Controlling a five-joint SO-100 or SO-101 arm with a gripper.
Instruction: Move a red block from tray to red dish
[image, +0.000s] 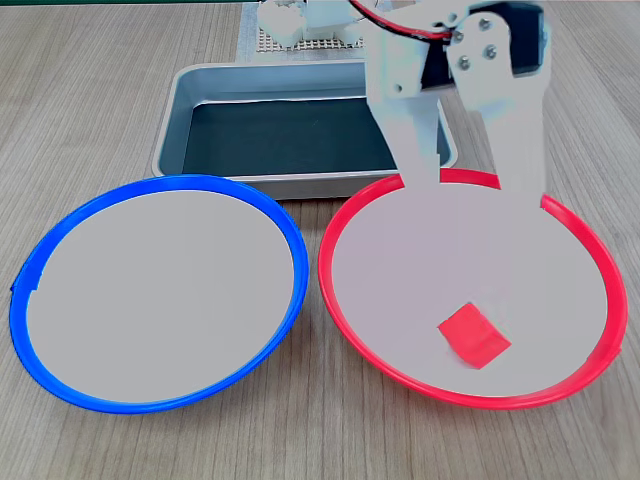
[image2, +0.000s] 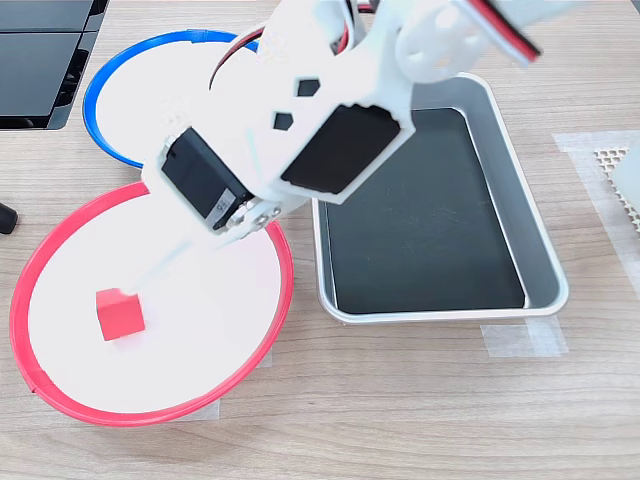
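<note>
First exterior view has the gripper (image: 470, 180) over the red dish (image: 340, 300), jaws spread wide, empty. Red block (image: 474, 336) sits loose on the dish; wooden desk (image: 100, 100) underneath.

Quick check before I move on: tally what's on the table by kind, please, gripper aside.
Red block: 1, lying in the red dish
Red dish: 1
Blue-rimmed plate: 1
Tray: 1, nothing visible in it
Total: 4 things
</note>
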